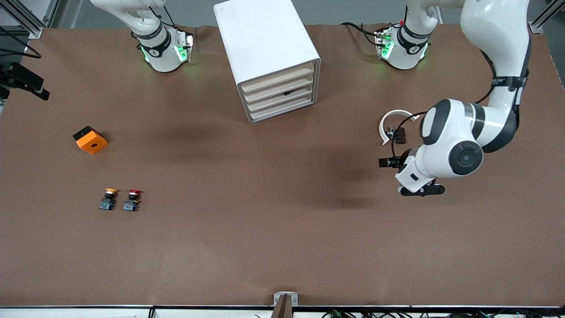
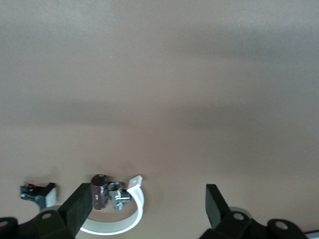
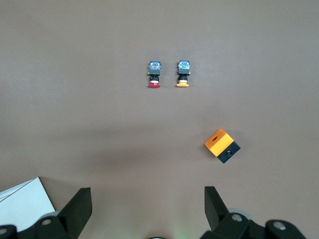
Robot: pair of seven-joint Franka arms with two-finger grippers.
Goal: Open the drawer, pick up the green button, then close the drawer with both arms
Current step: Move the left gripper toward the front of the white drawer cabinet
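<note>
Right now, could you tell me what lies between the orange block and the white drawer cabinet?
Only bare brown table lies between the orange block and the white drawer cabinet, as the front view shows.

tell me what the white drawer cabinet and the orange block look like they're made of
Drawer cabinet: probably moulded plastic or painted board; smooth matte white shell with rounded corners, and paler cream drawer fronts.
Orange block: likely plastic, possibly printed; flat matte orange face with a small round hole, on a black body.
</note>
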